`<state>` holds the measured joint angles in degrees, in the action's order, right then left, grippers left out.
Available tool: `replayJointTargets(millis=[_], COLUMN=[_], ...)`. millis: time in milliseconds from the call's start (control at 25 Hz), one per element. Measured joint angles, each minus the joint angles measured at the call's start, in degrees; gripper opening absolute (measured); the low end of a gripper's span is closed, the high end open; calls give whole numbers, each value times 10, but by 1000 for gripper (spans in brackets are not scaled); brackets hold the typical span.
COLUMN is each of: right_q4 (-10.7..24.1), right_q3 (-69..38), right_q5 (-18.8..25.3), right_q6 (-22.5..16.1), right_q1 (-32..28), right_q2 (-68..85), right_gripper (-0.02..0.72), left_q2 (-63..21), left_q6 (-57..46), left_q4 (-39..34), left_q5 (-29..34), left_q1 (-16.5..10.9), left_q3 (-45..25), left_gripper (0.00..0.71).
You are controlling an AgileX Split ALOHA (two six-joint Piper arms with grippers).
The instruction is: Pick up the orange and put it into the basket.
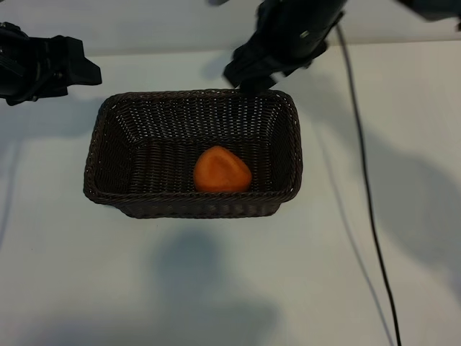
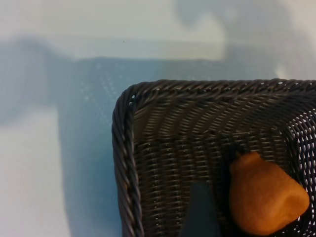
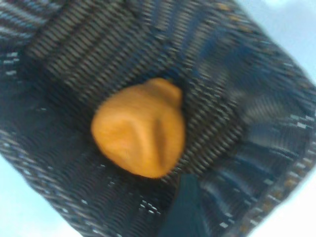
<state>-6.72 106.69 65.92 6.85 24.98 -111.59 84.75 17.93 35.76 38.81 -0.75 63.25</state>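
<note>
The matte orange, lumpy round fruit (image 1: 222,170) is lying inside the dark brown woven wicker basket (image 1: 115,115), right of centre. The right hand (image 1: 248,78), empty and open, is hovering above the far rim; the left hand (image 1: 85,71), open, is sitting idle far-left.

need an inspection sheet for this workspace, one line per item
surface: white table, bare around the basket
job's things: orange lies inside the basket, on its floor near the front wall
clutter: nothing seen
grippers: left gripper off the basket's back left corner, holding nothing; right gripper above the back rim, jaws open, holding nothing
cables: one dark cable runs across the table right of the basket
surroundings: shadows on the table, nothing else seen
</note>
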Motion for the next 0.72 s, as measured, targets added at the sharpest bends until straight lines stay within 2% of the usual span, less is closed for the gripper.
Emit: replayJointTargets(millis=[200, 720], right_q4=[3, 2], right_q3=[0, 0], right_q5=[14, 26], right_q6=[-1, -1], right_q1=[-19, -20], right_q2=[29, 38], right_gripper=[601, 601], left_q2=[0, 0], left_q6=[0, 0], left_q4=[0, 0], left_q5=[0, 0], left_q1=[0, 0], left_q3=[0, 0], left_gripper=[589, 589])
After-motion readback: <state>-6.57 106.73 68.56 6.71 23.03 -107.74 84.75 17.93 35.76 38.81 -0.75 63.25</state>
